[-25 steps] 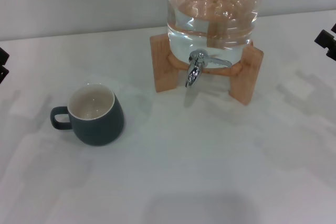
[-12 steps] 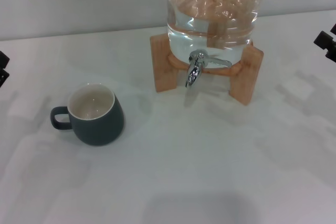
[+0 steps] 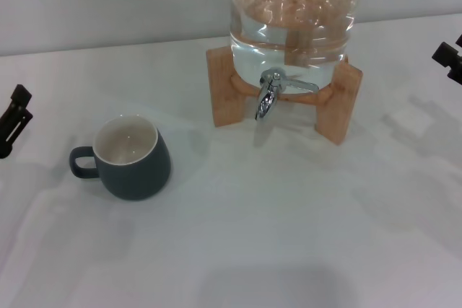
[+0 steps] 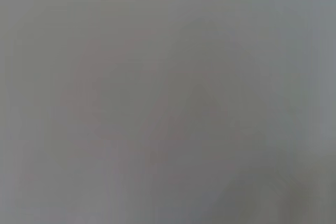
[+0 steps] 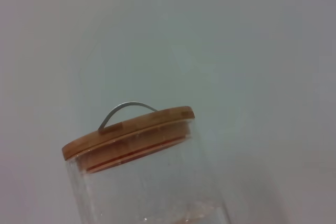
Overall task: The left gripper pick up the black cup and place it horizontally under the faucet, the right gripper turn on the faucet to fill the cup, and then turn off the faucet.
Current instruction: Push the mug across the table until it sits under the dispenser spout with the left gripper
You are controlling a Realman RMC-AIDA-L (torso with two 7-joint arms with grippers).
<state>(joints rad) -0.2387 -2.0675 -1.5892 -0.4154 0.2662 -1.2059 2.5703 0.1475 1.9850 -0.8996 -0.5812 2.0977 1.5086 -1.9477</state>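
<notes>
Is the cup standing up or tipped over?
Standing up. The black cup sits on the table with its opening facing upward, showing its white inside.

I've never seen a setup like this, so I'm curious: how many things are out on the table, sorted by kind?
Cups: 1, the black cup
Glass jars: 1, the jar with a faucet and a wooden lid
Wooden stands: 1, the stand
Total: 3

A bare test bench, lab-like — a plain white table [image 3: 289, 250] against a blank grey wall [image 3: 108, 5]. The only furnishings are a glass jar [image 3: 292, 12] on a wooden stand [image 3: 339, 102] and a cup — nothing homely.
</notes>
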